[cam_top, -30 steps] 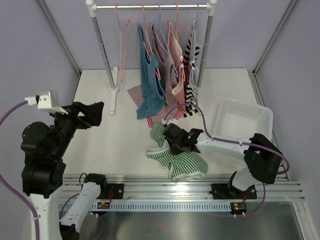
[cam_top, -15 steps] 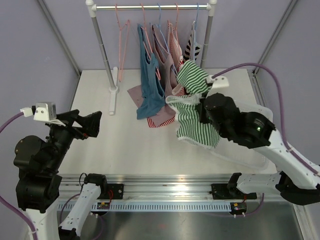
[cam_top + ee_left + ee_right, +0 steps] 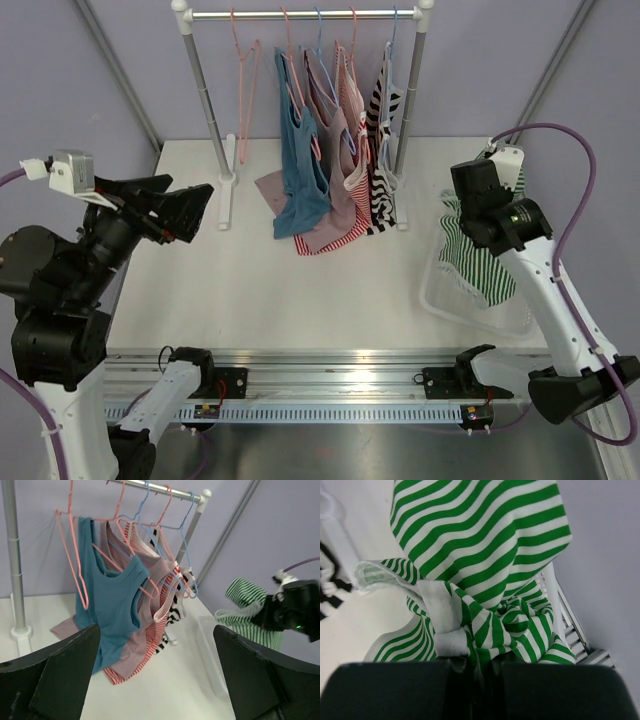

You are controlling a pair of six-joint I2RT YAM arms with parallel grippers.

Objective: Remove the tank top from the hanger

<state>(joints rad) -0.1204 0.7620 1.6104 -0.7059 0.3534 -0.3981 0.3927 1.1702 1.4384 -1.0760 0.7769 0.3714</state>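
Note:
A green-and-white striped tank top (image 3: 478, 262) hangs bunched from my right gripper (image 3: 472, 226), which is shut on it above the white basket (image 3: 468, 312) at the right. In the right wrist view the striped cloth (image 3: 485, 555) is pinched between the jaws of that gripper (image 3: 482, 662). My left gripper (image 3: 195, 212) is raised at the left, open and holding nothing, and faces the rack; it (image 3: 156, 645) sees the striped top (image 3: 247, 600) far to the right. An empty pink hanger (image 3: 243, 90) hangs at the rack's left end.
The clothes rack (image 3: 300, 14) stands at the back with a teal top (image 3: 300, 170), a mauve one (image 3: 330, 150), a red-striped one and a black-and-white one (image 3: 383, 130) on hangers, their hems reaching the table. The rack's left post (image 3: 212, 110) stands near my left gripper.
My right arm lifted the green striped top from the front middle of the table, up and right to above the basket. The left arm rose a little, still open.

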